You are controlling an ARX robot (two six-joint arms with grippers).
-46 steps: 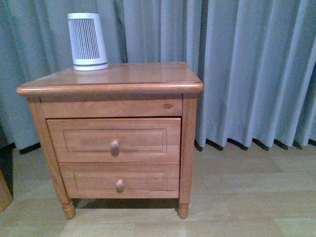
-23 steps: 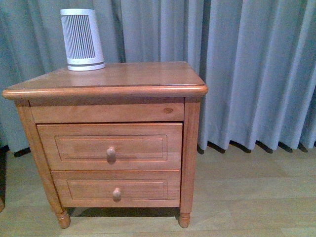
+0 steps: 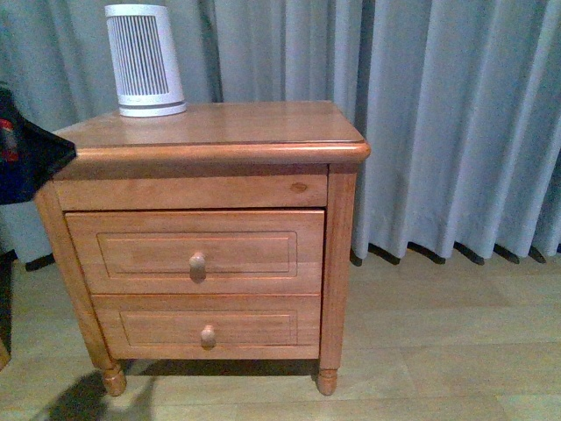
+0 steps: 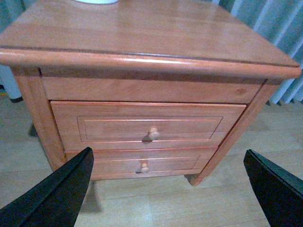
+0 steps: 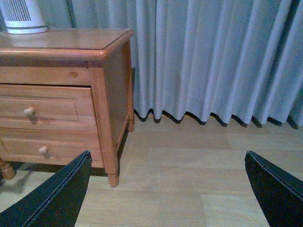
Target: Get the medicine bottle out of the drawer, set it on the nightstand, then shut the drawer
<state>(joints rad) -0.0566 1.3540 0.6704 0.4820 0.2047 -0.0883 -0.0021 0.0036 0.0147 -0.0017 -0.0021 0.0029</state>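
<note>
Since a second ago the left arm (image 3: 26, 153) has swung into the front view's left edge, close to the nightstand (image 3: 219, 132), so the reach for the drawer (image 3: 131, 254) looks to be starting. That drawer is shut: honey wood, recessed panel, one round knob (image 3: 197, 263). No medicine bottle shows; presumably it lies inside. Left claw (image 4: 168, 152) and right claw (image 5: 168, 153) both gape wide, holding nothing.
</note>
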